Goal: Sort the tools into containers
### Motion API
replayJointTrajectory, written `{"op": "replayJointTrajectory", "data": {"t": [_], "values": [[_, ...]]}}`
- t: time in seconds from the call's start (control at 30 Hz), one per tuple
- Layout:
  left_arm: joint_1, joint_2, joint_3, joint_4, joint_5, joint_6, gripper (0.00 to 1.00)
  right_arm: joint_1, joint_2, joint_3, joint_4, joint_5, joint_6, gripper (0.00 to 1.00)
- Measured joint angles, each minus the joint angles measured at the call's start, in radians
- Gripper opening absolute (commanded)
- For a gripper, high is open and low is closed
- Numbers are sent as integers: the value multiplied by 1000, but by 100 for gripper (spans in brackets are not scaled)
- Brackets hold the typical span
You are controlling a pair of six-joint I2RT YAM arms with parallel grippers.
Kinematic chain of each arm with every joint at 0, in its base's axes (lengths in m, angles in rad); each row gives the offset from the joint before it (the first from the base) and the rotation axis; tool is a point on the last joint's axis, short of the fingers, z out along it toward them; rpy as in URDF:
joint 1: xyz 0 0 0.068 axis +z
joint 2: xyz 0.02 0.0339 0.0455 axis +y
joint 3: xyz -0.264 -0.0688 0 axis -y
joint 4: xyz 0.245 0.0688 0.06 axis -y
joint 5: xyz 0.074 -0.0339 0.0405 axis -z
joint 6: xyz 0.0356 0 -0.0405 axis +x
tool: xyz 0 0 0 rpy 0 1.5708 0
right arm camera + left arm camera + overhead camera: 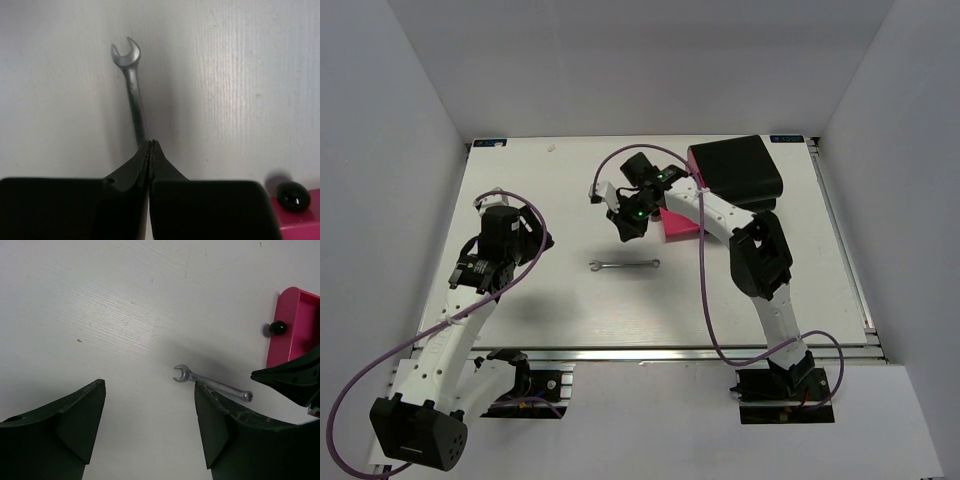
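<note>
**Table, walls and small marks**

White wood-grain table (570,310) under the left gripper (149,385). Tiny brown speck (79,340) on it, ahead and to the left of this gripper. Small white bit (551,147) near the far edge, well beyond. Grey walls (390,150) on three sides. Metal rail (650,353) along near edge, behind.

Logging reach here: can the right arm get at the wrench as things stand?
Probably yes. The wrench lies flat on the bare table with nothing over it, and the right gripper hangs close above it. Its jaws are shut, so they would need opening first.
</note>
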Motion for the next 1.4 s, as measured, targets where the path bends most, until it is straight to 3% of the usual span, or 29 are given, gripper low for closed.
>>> {"op": "replayJointTrajectory", "data": {"t": [0.1, 0.2, 0.43, 0.7, 0.97, 1.2, 1.27, 1.4], "values": [[0, 0, -1, 4, 5, -5, 81, -29, 0, -2, -4, -2, -7, 1], [0, 0, -2, 5, 8, -9, 81, -50, 0, -4, -14, -2, -10, 32], [0, 2, -6, 10, 13, -13, 81, -4, 13, -40, -30, 0, -45, 69], [0, 13, -6, 11, 13, -17, 81, 105, 23, -176, 49, 91, -11, 68], [0, 33, -6, 12, 17, -17, 81, 99, 46, -178, 145, 205, 9, 64], [0, 39, -6, 12, 18, -17, 81, 96, 51, -178, 169, 243, -4, 47], [0, 39, -6, 12, 18, -17, 81, 96, 51, -183, 174, 245, -10, 46], [0, 39, -6, 12, 14, -17, 81, 103, -1, -278, 244, 255, -19, 38]]}}
